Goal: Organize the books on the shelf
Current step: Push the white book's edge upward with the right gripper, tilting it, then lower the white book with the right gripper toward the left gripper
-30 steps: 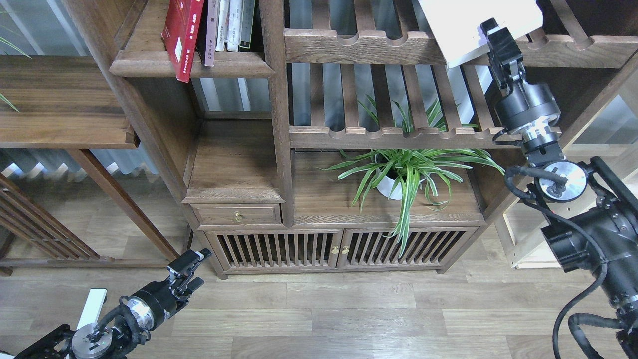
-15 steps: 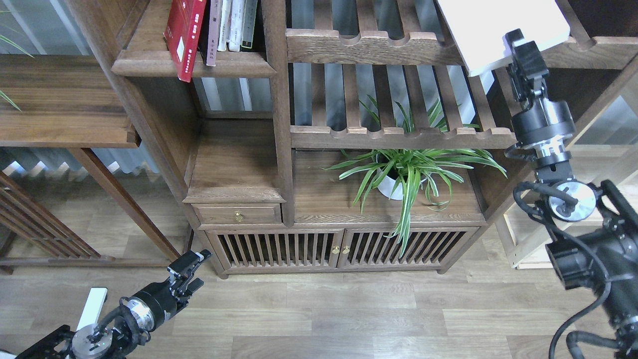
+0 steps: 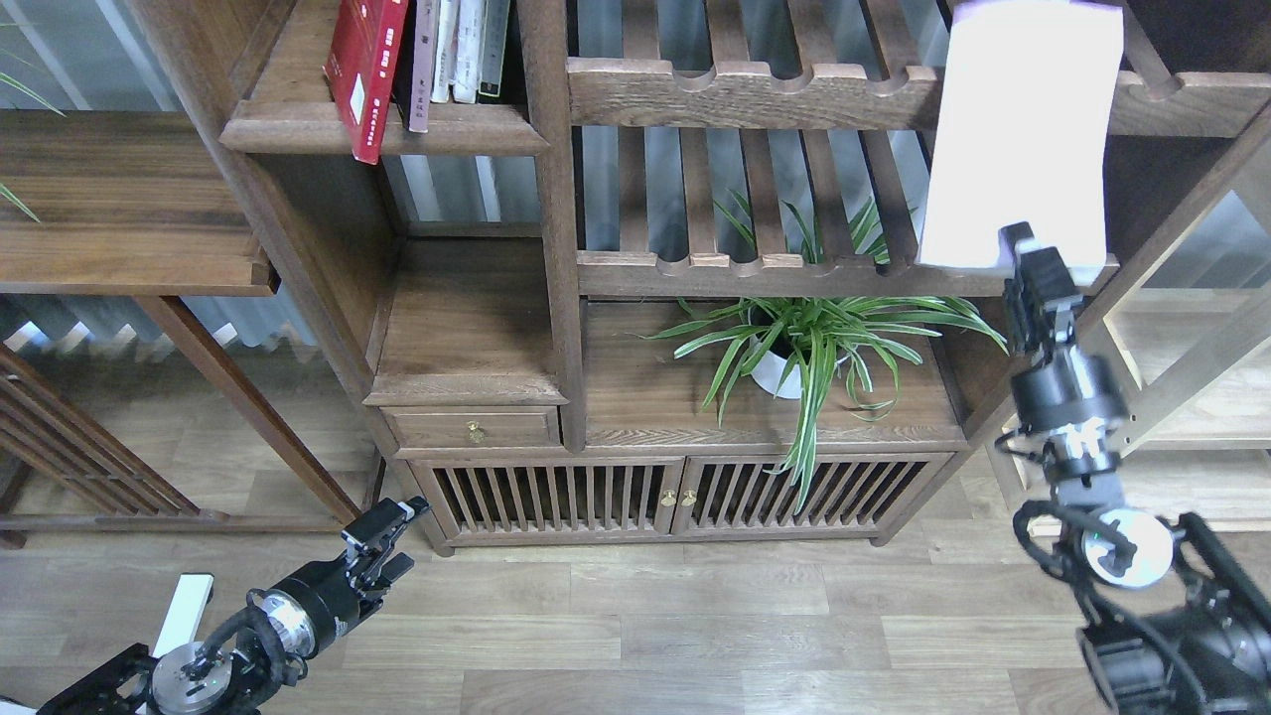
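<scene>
the right gripper (image 3: 1028, 260) is clamping the lower edge of the white book (image 3: 1023, 129), holding it upright in front of the slatted rails, well right of the shelf (image 3: 382, 129). the red book (image 3: 362, 70) is leaning on the shelf, its lower corner overhanging the front edge, with thin books (image 3: 462, 50) just right of it. the left gripper (image 3: 387, 531) is hanging low near the floor, well below the shelf, fingers parted and empty.
</scene>
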Tool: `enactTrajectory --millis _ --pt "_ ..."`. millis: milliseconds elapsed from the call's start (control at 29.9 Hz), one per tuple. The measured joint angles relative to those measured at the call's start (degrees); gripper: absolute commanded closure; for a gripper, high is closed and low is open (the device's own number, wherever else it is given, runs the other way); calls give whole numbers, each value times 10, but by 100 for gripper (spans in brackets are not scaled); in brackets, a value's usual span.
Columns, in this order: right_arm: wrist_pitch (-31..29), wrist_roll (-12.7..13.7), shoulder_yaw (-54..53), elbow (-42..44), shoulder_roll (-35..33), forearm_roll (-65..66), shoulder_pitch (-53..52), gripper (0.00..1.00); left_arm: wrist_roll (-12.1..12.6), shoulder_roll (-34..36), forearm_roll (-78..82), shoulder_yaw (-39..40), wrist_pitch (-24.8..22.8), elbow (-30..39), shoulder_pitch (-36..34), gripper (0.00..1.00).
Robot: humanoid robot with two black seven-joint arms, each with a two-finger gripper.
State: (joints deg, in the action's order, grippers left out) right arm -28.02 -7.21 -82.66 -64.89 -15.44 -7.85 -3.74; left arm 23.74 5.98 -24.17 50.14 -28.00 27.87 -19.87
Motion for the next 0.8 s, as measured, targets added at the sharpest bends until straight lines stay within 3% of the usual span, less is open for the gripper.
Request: enactTrajectory --millis 401,802 --pt "1 6 4 2 111 13 81 94 0 -9 -2 -6 0 35 8 1" --pt "0 11 142 1 154 54 111 93 1 2 -4 -6 0 66 -1 1"
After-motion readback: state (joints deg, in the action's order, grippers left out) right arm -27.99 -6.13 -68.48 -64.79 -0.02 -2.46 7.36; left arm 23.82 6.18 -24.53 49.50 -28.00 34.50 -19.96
